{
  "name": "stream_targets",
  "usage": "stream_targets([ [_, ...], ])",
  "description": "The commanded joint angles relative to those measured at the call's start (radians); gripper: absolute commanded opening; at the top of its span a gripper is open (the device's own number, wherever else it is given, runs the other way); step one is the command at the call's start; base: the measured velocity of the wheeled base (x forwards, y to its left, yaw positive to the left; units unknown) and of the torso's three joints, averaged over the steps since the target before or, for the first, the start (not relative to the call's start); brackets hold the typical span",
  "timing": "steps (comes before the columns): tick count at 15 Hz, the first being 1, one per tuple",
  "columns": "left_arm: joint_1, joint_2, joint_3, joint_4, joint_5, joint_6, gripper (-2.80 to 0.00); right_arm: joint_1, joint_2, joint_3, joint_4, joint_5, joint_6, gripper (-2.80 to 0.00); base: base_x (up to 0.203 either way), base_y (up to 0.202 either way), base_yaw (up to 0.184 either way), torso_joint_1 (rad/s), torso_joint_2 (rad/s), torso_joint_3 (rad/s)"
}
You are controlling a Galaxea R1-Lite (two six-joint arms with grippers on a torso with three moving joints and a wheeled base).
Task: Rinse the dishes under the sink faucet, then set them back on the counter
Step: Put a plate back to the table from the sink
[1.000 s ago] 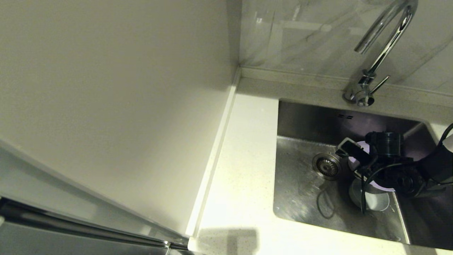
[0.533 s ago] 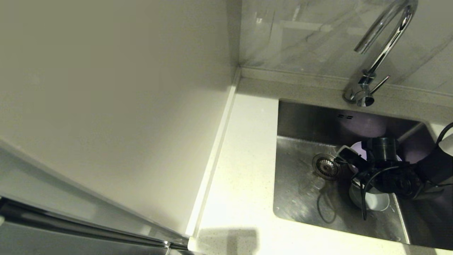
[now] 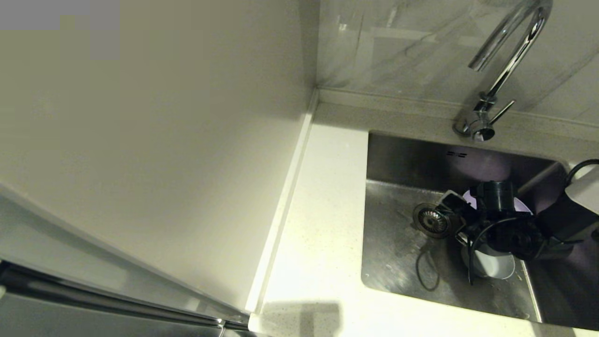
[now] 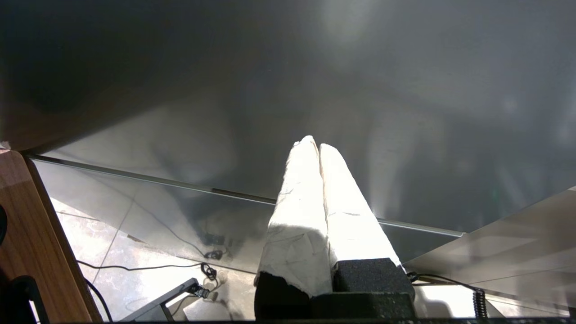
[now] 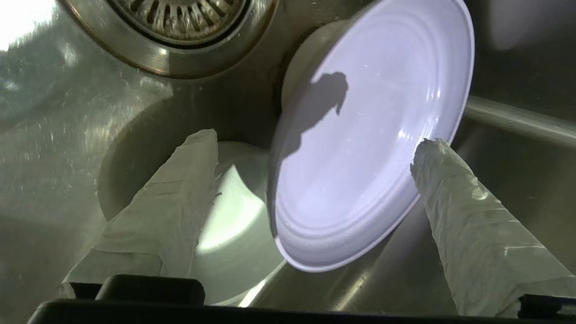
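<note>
Right wrist view shows the right tool point(image 5: 315, 175) spread wide, holding nothing, straddling the tilted plate point(image 5: 364, 135), bowl point(image 5: 234, 211) beneath.

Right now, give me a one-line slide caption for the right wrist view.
Open right gripper straddles the tilted lilac plate in the sink, bowl beneath, drain beyond.

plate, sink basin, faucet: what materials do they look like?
Plate: probably plastic or melamine, a smooth lilac surface with moulded rings and a soft sheen; ceramic can't be ruled out.
Sink: brushed stainless steel, with fine scratches and dull reflections.
Faucet: chrome-polished metal, mirror-bright.
</note>
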Motion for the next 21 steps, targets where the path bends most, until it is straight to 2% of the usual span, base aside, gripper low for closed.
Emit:
stream_targets([
  [1,0.0,0.0,0.003,0.0,0.0,0.0,-2.8,0.0,0.033,-0.018,-0.006,-0.003,0.015,0.0,0.0,0.0,0.0,0.0,0.0,0.0],
  [13,0.0,0.0,0.003,0.0,0.0,0.0,-2.8,-0.001,0.121,-0.134,-0.017,-0.028,0.04,0.0,0.0,0.0,0.0,0.0,0.0,0.0],
  [14,0.0,0.0,0.003,0.0,0.0,0.0,-2.8,-0.001,0.124,-0.143,-0.017,-0.046,0.041,-2.8,0.0,0.0,0.0,0.0,0.0,0.0],
  [18,0.0,0.0,0.003,0.0,0.0,0.0,-2.8,-0.001,0.116,-0.145,-0.02,-0.047,0.042,-2.8,0.0,0.0,0.0,0.0,0.0,0.0],
  [21,0.0,0.0,0.003,0.0,0.0,0.0,-2.8,-0.001,0.114,-0.121,-0.093,-0.047,0.042,-2.8,0.0,0.0,0.0,0.0,0.0,0.0],
])
